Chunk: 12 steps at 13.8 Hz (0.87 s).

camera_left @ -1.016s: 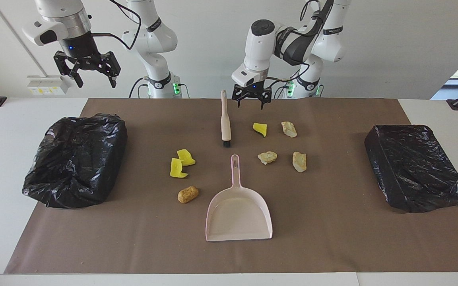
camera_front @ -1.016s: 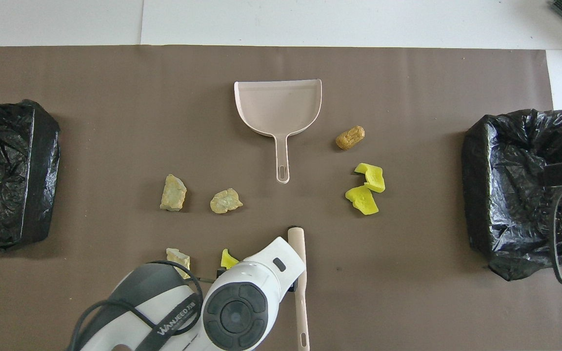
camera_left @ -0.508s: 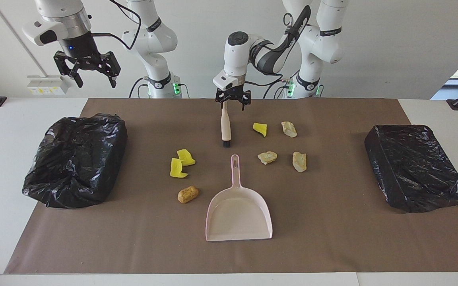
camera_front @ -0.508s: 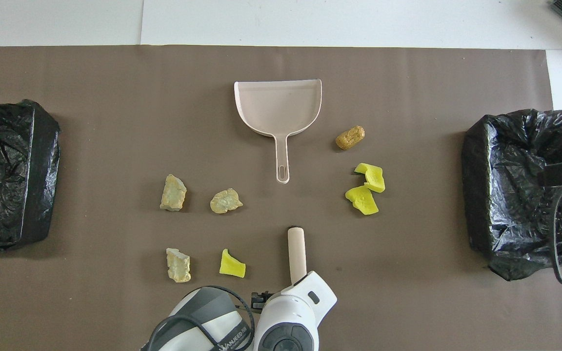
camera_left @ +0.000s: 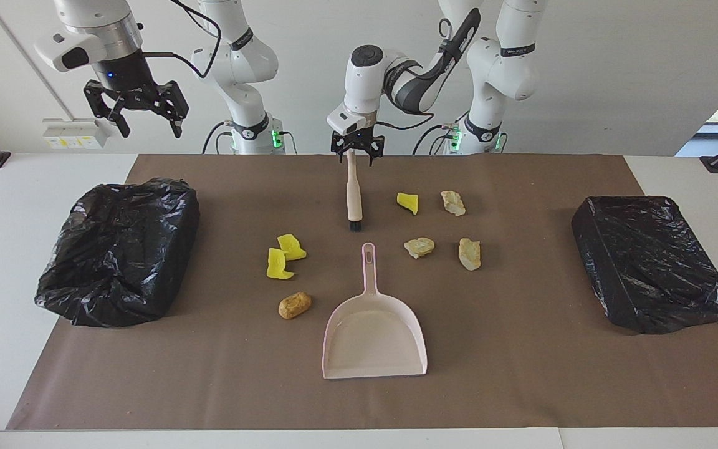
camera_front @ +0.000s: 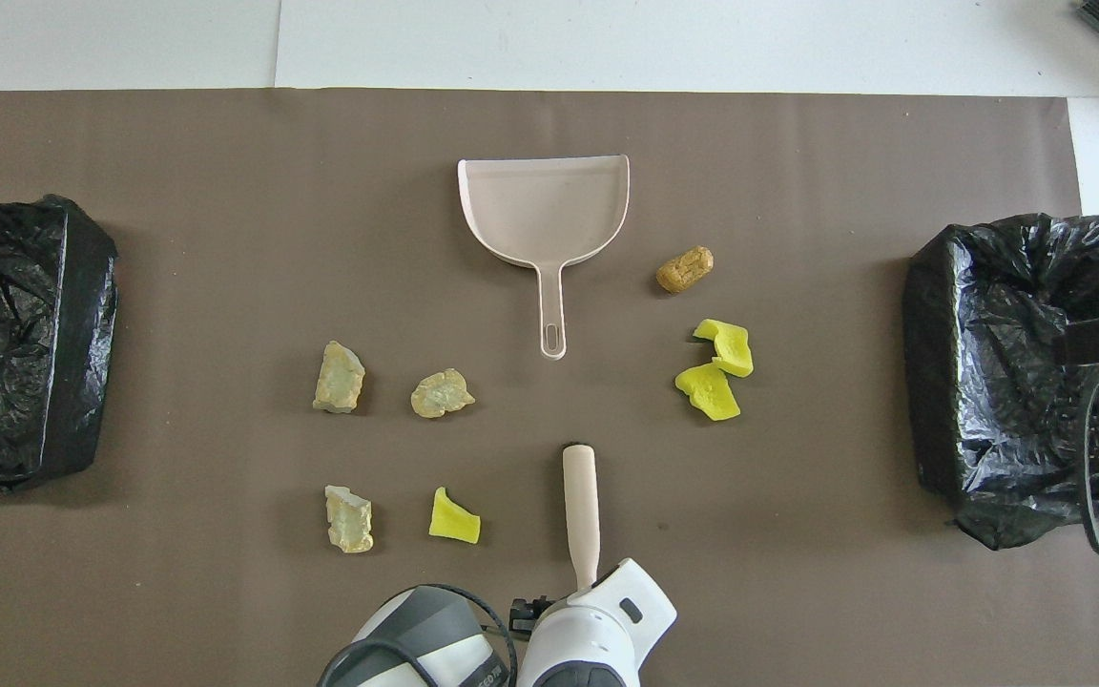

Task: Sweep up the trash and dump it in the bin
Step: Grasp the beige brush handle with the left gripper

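The trash lies loose on the brown mat: yellow foam chunks (camera_left: 407, 202) (camera_left: 291, 246) (camera_left: 278, 264), pale beige lumps (camera_left: 452, 202) (camera_left: 419, 247) (camera_left: 469, 254) and one golden-brown lump (camera_left: 295, 305). A beige brush (camera_left: 353, 193) lies flat with its black bristles toward the pink dustpan (camera_left: 374, 337). My left gripper (camera_left: 356, 151) is open, its fingers on either side of the handle's robot-side end. In the overhead view the left wrist hides that end of the brush (camera_front: 581, 506). My right gripper (camera_left: 136, 109) is open and waits high in the air.
A black bag-lined bin (camera_left: 119, 249) stands at the right arm's end of the table. A second black-bagged box (camera_left: 652, 262) stands at the left arm's end. The brown mat (camera_left: 521, 374) is bare farther out than the dustpan.
My left gripper has moved from over the spot near the yellow chunk toward the right arm's end, to the brush handle's end. The right arm and all objects have not moved.
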Available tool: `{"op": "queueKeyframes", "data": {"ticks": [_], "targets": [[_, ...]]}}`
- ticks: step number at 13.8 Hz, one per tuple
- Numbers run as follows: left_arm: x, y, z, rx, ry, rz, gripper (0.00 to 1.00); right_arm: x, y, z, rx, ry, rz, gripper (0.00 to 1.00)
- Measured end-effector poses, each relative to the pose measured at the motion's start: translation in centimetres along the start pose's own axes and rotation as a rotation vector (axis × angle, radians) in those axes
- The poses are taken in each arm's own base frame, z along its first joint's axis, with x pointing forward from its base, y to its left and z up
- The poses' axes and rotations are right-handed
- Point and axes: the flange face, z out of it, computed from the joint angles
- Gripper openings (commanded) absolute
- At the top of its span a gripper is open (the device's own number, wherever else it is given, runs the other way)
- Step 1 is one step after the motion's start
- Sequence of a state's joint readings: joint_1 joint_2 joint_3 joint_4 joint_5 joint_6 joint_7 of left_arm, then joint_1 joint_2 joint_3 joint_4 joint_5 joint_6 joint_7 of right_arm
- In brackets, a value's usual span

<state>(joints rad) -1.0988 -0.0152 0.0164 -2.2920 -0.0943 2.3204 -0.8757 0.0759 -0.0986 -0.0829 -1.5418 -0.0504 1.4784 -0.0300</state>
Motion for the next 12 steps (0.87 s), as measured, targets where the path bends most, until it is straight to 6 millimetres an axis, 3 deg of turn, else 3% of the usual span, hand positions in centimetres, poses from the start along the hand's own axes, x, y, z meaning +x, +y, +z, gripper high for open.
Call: {"op": "queueKeyframes", "data": {"ticks": [4,7,9,12], "targets": [[-0.6,0.5,2.1,0.021,-0.014,-0.012,0.62,0.0,0.0,0.0,0.000,0.000,0.001,1.00],[-0.5,0.4,2.1,0.021,-0.013,-0.021,0.16,0.0,0.1,0.0,0.000,0.000,0.001,1.00],[-0.4,0.4,2.1,0.021,-0.013,-0.023,0.01,0.0,0.1,0.0,0.000,0.000,0.001,1.00],[-0.1,0.2,2.0,0.019,-0.012,-0.030,0.00,0.0,0.1,0.0,0.000,0.000,0.002,1.00]]}}
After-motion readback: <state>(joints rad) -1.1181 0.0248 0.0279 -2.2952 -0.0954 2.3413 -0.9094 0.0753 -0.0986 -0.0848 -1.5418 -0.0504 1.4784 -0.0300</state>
